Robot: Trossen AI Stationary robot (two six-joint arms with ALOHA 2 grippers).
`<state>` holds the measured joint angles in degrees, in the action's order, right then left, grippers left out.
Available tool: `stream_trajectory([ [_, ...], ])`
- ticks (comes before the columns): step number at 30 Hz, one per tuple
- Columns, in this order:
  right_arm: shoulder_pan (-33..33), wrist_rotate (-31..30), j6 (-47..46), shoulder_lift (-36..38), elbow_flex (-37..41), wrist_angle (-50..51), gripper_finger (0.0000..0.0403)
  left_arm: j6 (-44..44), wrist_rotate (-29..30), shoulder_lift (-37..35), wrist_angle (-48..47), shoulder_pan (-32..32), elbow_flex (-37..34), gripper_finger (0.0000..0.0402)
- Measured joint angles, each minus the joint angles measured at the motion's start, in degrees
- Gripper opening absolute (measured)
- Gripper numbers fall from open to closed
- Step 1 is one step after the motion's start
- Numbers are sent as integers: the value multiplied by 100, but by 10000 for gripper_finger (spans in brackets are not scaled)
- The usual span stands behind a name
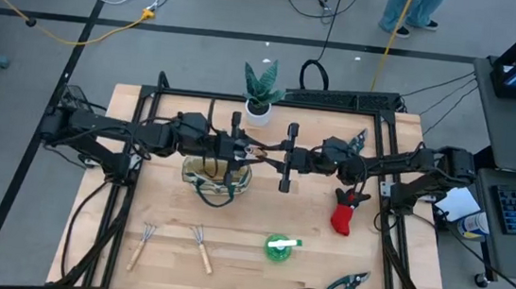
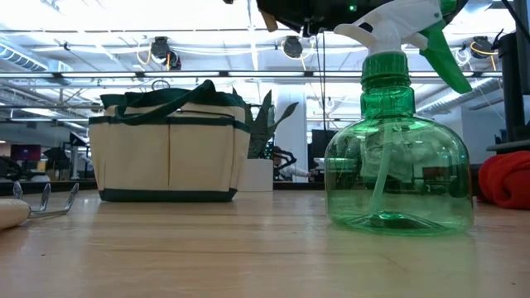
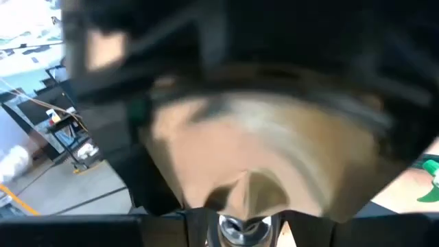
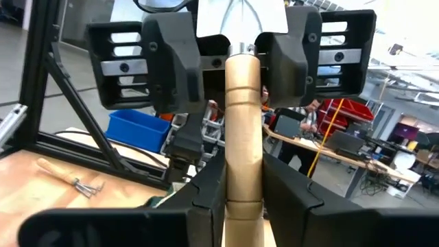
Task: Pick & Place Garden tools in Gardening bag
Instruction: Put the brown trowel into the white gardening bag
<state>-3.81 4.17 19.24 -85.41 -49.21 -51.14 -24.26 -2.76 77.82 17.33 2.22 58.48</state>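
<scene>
The right pincer [image 4: 243,195] grips a wooden-handled trowel [image 4: 243,123] by its handle; the left pincer [image 4: 233,65], opposite it, stands open around the blade end. The bag [image 1: 217,174] sits below the left pincer. Left should clamp firmly before right lets go
</scene>
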Motion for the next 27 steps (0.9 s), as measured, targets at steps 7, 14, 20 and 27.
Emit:
stream_trajectory([
  [7, 0, 0, 143, 14, 0, -87, 69, 98, 4, -57, -76, -4, 2, 165],
  [14, 7, 44, 147, 129, 261, -701, 67, 54, 72, -252, -244, 7, -13, 166],
  [20, 2, 30, 11, 200, 582, -1524, 71, -21, 70, -367, -301, 2, -13, 166],
  [27, 2, 27, -52, 196, 601, -1553, 67, -67, -191, -245, 113, 2, -4, 166],
])
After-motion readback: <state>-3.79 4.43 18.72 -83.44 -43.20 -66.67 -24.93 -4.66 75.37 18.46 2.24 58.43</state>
